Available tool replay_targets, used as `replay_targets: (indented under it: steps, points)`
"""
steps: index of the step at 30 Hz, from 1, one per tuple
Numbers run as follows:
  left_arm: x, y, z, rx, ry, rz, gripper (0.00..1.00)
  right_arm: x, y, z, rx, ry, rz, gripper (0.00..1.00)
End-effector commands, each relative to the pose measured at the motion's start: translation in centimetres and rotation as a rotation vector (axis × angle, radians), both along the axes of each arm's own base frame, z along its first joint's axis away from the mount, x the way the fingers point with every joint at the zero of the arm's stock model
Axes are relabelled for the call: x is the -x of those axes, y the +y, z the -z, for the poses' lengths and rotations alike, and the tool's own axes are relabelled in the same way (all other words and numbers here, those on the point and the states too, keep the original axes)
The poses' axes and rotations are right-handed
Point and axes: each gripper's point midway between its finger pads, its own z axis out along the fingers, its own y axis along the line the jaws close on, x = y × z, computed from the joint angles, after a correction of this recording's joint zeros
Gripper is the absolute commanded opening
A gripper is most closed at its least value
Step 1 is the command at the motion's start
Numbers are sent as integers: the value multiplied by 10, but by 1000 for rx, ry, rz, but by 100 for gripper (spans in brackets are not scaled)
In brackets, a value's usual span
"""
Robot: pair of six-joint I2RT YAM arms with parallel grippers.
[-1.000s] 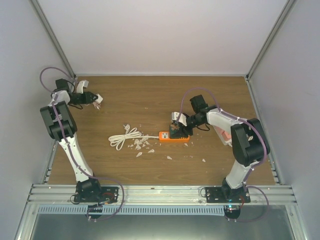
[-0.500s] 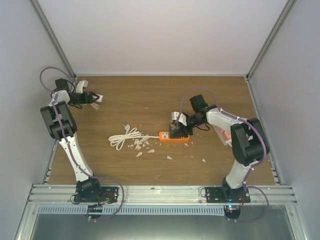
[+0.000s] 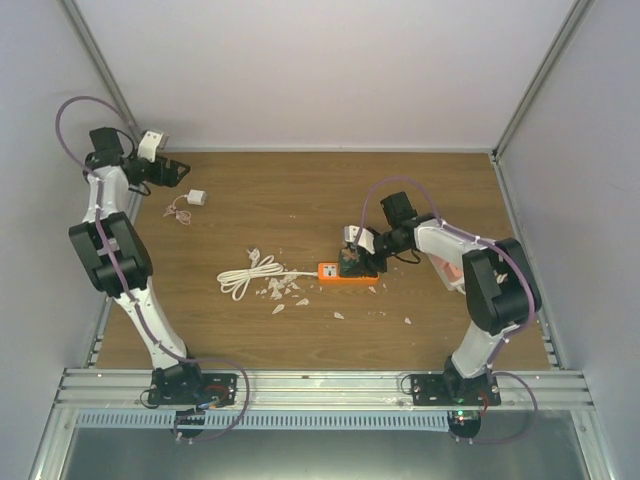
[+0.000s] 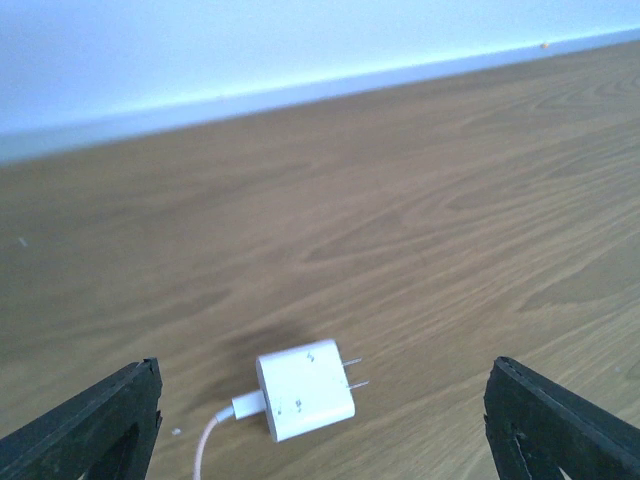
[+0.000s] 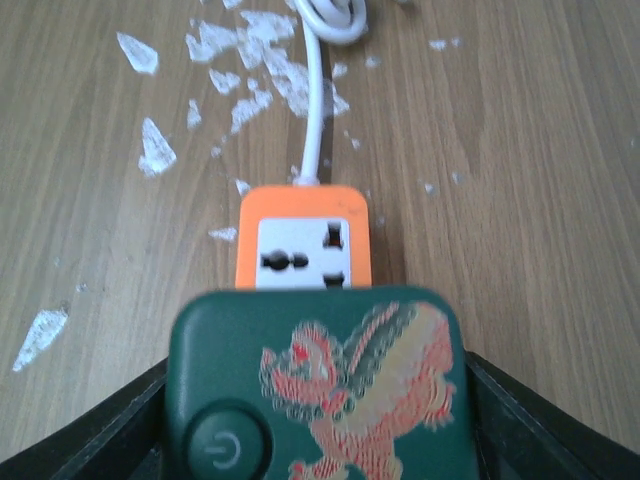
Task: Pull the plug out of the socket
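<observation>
Fully spread left gripper (image 3: 180, 172), right gripper (image 3: 354, 251) clamping adapter (image 5: 318, 385)

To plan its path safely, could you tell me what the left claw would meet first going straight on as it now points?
Probably the white square charger plug lying on the brown wooden table, ahead between the fingers of the open left claw; depth is unclear.

Soft, even light throughout; the white plug (image 4: 305, 390) casts a faint shadow, and the far wall (image 4: 200, 50) blurs.
</observation>
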Motion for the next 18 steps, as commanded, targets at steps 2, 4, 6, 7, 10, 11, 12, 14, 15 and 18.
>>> replay_targets:
  steps: [2,4,6,7,10,11,12,14,15,18]
  points:
    - [21,-51,-15,-54,-55,183,91,-2,-19,12,75,-22,58,72]
    - [33,-83,-19,-93,-80,285,91,-1,-22,8,66,-31,66,78]
    - [48,-122,-18,-129,-103,395,91,-1,-25,2,51,-37,75,82]
    - [56,-138,-16,-140,-109,438,91,0,-27,1,48,-40,80,84]
    - [81,-181,-14,-134,-132,546,92,3,-35,-4,45,-56,94,89]
    - [91,-196,-12,-125,-135,583,92,4,-38,-4,47,-64,99,91]
    - [99,-209,-8,-120,-134,616,92,5,-42,-3,53,-68,104,91]
    - [115,-230,0,-111,-136,672,92,9,-49,2,70,-73,107,92]
    - [124,-249,4,-104,-138,720,92,11,-53,5,81,-74,109,92]
    - [147,-283,15,-90,-140,810,92,8,-62,11,102,-72,125,92]
